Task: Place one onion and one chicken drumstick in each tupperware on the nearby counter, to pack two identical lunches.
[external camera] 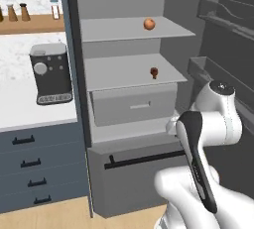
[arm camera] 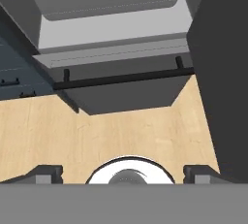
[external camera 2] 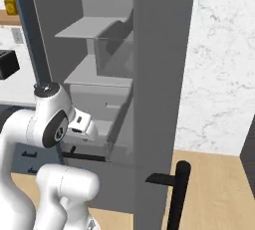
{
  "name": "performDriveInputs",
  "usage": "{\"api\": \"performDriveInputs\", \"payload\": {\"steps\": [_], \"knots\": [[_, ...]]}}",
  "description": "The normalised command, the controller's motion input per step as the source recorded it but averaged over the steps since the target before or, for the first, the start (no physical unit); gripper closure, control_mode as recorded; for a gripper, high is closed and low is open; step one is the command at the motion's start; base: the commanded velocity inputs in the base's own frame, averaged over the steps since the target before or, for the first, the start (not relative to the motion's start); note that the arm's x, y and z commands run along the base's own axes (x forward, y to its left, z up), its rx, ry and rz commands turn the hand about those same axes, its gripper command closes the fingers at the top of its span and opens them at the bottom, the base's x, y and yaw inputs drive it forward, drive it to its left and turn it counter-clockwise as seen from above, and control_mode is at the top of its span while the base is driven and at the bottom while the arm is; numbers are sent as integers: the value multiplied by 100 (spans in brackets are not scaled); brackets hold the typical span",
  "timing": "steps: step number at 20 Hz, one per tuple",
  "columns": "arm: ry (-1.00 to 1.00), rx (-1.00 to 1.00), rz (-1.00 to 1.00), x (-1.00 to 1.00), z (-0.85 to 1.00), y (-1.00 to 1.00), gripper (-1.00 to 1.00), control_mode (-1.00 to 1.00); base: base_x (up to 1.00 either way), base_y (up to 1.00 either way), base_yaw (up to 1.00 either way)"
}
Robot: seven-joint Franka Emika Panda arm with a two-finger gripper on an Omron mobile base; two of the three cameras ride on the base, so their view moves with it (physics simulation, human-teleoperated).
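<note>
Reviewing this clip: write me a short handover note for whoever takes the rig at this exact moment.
Claw: open, empty, pointing down at the floor before the open fridge.
Onion: on the fridge's upper shelf.
Drumstick: on the shelf below it.
Counter: left of the fridge, coffee machine on it.
Done: fridge door open; nothing picked yet.
Left: fetch onion and drumstick, pack one of each per tupperware.
</note>
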Motion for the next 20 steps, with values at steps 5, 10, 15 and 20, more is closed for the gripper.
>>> {"api": "performDriveInputs", "payload": {"steps": [5, 10, 15, 20], "knots": [[0, 0, 0, 0, 0, 0, -100, 100, 87, -3, 0], [0, 0, 0, 0, 0, 0, -100, 100, 96, -8, 0], [-1, 0, -1, 8, -1, -4, -100, -100, 61, -10, 0], [-14, 0, -7, 55, -11, -38, -100, -100, 0, 0, 0]]}}
